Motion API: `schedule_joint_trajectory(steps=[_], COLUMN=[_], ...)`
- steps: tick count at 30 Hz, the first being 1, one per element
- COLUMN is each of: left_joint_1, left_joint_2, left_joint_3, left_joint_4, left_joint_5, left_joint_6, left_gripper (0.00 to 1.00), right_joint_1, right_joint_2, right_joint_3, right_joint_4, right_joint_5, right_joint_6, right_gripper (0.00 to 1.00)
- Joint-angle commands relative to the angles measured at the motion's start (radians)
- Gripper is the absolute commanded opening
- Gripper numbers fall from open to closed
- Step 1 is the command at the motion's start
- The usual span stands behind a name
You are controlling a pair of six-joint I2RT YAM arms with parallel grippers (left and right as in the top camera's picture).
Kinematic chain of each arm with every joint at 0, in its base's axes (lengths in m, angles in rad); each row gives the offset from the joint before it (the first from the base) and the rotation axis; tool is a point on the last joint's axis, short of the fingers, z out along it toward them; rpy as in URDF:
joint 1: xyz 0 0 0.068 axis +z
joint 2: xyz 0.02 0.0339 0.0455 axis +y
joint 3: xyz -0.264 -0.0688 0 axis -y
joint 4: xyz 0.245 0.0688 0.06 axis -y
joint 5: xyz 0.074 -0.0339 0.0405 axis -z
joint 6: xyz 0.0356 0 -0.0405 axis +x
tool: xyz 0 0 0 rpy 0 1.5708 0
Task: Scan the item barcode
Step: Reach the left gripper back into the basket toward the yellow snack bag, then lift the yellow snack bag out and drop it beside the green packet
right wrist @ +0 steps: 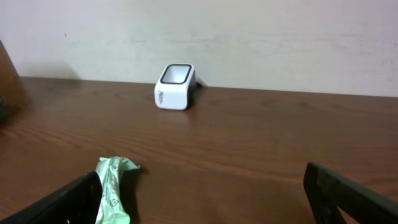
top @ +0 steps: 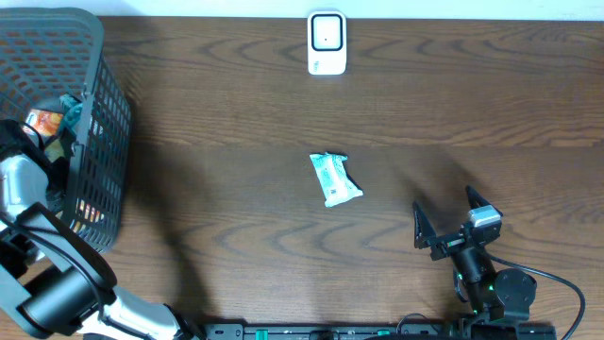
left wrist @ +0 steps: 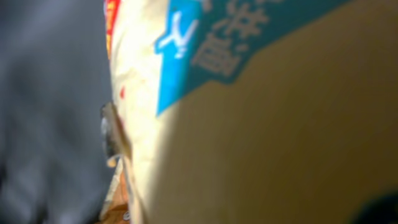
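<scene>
Overhead alone takes in the whole table (top: 236, 113): the black mesh basket (top: 109, 123) at the left edge with the left arm (top: 24, 184) reaching down into it, the white scanner (top: 327, 42) at the far edge, and a green packet (top: 335, 179) lying flat mid-table, well apart from both. That packet's long axis runs nearly from far edge to near edge, tilted a little, its far end pointing roughly toward the scanner. The left gripper is hidden there among the basket's contents. The left wrist view shows only a blurred cream package (left wrist: 249, 137) with a teal-blue printed label, pressed close against the lens beside the dark basket wall; its long axis cannot be told. The left jaws are closed together, though no finger shows, so whether they pinch the package cannot be told. The right wrist view gives the scanner's window facing up, and the right gripper (top: 444, 200) sits raised at the near right, fingers spread wide and holding nothing.
</scene>
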Motion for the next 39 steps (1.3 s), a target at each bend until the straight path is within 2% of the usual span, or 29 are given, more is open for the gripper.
schedule_joint_trajectory(steps=[1, 5, 11, 14, 16, 20, 22, 24, 28, 31, 35, 39], left_joint_1=[-0.002, -0.002, -0.005, -0.036, -0.079, -0.25, -0.355, -0.477, -0.66, -0.787, -0.94, -1.061], left_joint_2=[-0.109, -0.311, -0.631, -0.769, -0.829, -0.872, -0.867, -0.849, -0.772, -0.675, -0.488, -0.282], left_joint_3=[0.066, 0.145, 0.166, 0.165, 0.165, 0.15, 0.132, 0.089, -0.038, -0.158, -0.251, -0.255], left_joint_4=[-0.037, -0.002, 0.129, 0.174, 0.183, 0.161, 0.079, -0.039, -0.113, -0.053, 0.137, 0.259], left_joint_5=[0.057, 0.095, 0.185, 0.229, 0.368, 0.783, 0.848, 0.789, 0.625, 0.571, 0.447, 0.222], left_joint_6=[-0.025, -0.07, -0.267, -0.293, -0.257, -0.101, 0.002, 0.137, 0.163, 0.13, 0.003, -0.116], left_gripper=[0.07, 0.07, 0.07, 0.07, 0.07, 0.07, 0.07, 0.07, 0.07, 0.07, 0.07, 0.07], right_joint_1=[0.005, 0.005, 0.005, 0.005, 0.005, 0.005, 0.005, 0.005, 0.005, 0.005, 0.005, 0.005], right_joint_2=[-0.003, -0.003, -0.003, -0.003, -0.003, -0.003, -0.003, -0.003, -0.003, -0.003, -0.003, -0.003], right_joint_3=[-0.001, -0.001, -0.001, -0.001, -0.001, -0.001, -0.001, -0.001, -0.001, -0.001, -0.001, -0.001], right_joint_4=[-0.005, -0.005, -0.005, -0.005, -0.005, -0.005, -0.005, -0.005, -0.005, -0.005, -0.005, -0.005], right_joint_5=[0.008, 0.008, 0.008, 0.008, 0.008, 0.008, 0.008, 0.008, 0.008, 0.008, 0.008, 0.008], right_joint_6=[-0.008, -0.008, -0.008, -0.008, -0.008, -0.008, -0.008, -0.008, -0.008, -0.008, -0.008, -0.008], right_gripper=[0.99, 0.99, 0.99, 0.99, 0.99, 0.99, 0.99, 0.99, 0.99, 0.99, 0.99, 0.99])
